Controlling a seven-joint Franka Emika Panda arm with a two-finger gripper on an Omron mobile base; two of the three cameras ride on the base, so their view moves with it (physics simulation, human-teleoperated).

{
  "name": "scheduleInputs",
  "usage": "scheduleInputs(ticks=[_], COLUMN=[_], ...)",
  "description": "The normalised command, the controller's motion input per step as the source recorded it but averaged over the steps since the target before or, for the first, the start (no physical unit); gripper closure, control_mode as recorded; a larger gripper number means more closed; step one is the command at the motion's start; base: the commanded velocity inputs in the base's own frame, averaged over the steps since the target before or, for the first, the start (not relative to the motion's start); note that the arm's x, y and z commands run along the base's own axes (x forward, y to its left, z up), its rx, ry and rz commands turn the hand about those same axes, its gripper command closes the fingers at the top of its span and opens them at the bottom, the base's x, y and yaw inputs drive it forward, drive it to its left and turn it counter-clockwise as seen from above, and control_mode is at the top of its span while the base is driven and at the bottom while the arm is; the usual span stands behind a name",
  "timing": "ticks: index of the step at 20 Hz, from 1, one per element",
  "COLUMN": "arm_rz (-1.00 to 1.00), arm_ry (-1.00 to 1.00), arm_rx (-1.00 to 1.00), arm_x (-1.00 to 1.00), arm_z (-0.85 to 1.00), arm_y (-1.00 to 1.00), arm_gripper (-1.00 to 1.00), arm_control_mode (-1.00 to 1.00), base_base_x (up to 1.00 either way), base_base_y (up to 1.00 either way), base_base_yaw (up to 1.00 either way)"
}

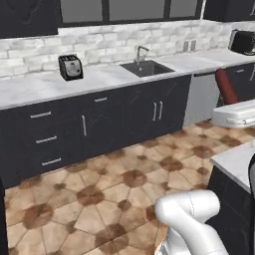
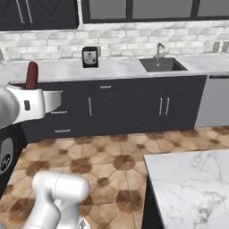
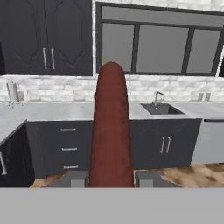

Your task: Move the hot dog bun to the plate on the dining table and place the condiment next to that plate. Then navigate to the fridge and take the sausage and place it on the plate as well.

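Note:
A slim dark red-brown sausage stands upright between my fingertips in the hand view, with my gripper shut on its lower end. In the left base view the sausage sticks up from my white hand at the right edge, gripper closed on it. In the right base view the sausage rises from the gripper at the far left. A corner of the white marble dining table lies at the lower right, and the table shows again below my hand. Bun, plate, condiment and fridge are out of view.
Ahead runs a marble counter over dark cabinets, with a toaster and a sink with a faucet. A grey dishwasher front sits right of the sink. Brown tiled floor lies open between counter and table.

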Motion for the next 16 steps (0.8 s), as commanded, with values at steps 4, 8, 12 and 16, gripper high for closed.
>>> scheduleInputs(ticks=[4, 8, 12, 16], arm_rz=[0.0, 0.0, 0.0, 0.0], arm_ry=[0.0, 0.0, 0.0, 0.0], arm_rx=[0.0, 0.0, 0.0, 0.0], arm_x=[0.0, 0.0, 0.0, 0.0], arm_z=[0.0, 0.0, 0.0, 0.0], arm_y=[0.0, 0.0, 0.0, 0.0], arm_gripper=[1.0, 1.0, 1.0, 1.0], arm_control_mode=[1.0, 1.0, 1.0, 1.0], base_base_x=[0.61, 0.46, 0.51, 0.63], base_base_y=[0.31, 0.42, 0.48, 0.56], base_base_yaw=[-0.71, -0.77, -0.75, -0.7])
